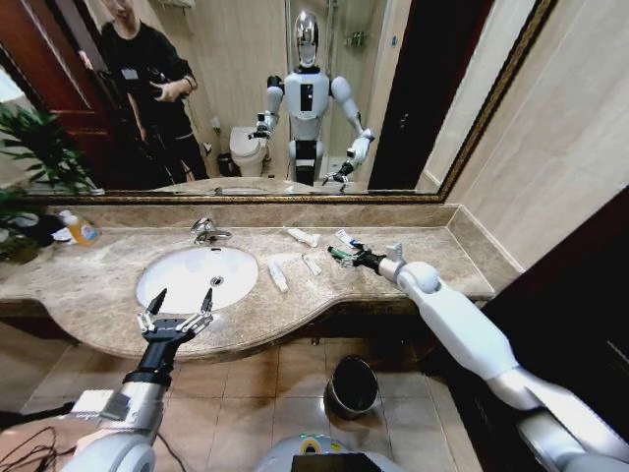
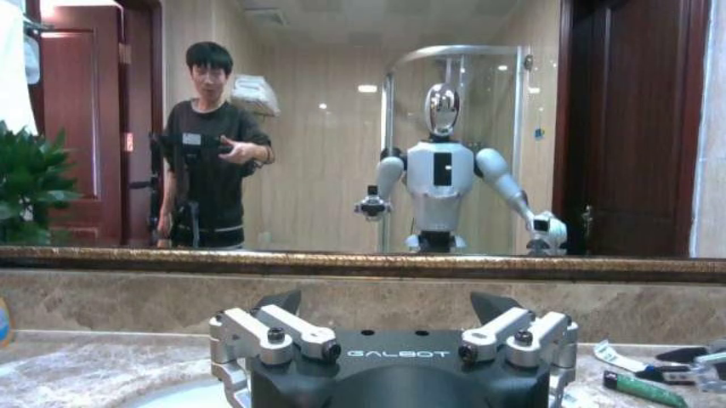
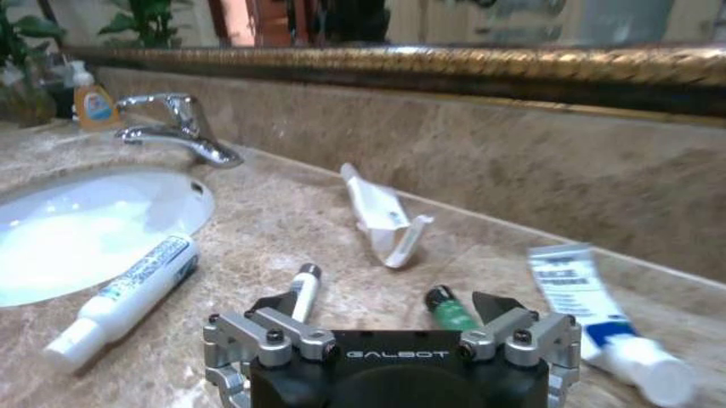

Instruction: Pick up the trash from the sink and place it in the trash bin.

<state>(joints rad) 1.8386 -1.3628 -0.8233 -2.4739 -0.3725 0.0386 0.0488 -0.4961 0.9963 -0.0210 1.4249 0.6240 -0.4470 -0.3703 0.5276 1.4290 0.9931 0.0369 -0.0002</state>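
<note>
Bathroom counter of beige-brown marble [image 1: 118, 270], long mirror [image 1: 413, 88] above it with a gilt frame. Trash lies scattered on the marble to the right of the sink [image 1: 182, 275], none of it inside the basin: a white tube with a dark band [image 3: 127, 294] just beside the rim, a thin white piece with a black tip [image 3: 303, 289] next to it, a torn white sachet [image 3: 382, 214] nearer the backsplash, a white-and-blue tube [image 3: 590, 319] farther right, and a thin green tube [image 3: 450, 310]. My right gripper [image 1: 339, 258] is low over the counter at the green tube, fingers spread, the tube lying between the tips with no squeeze on it that I can see. My left gripper [image 1: 177, 305] hovers over the front rim of the sink, fingers wide apart, holding nothing. Chrome faucet [image 1: 204, 231] behind the basin. Bottle with orange label [image 1: 81, 228] at the far left near a potted plant [image 1: 29, 157]. Trash bin [image 1: 352, 385], round and black, stands on the tiled floor [image 1: 275, 393] below the counter edge.
</note>
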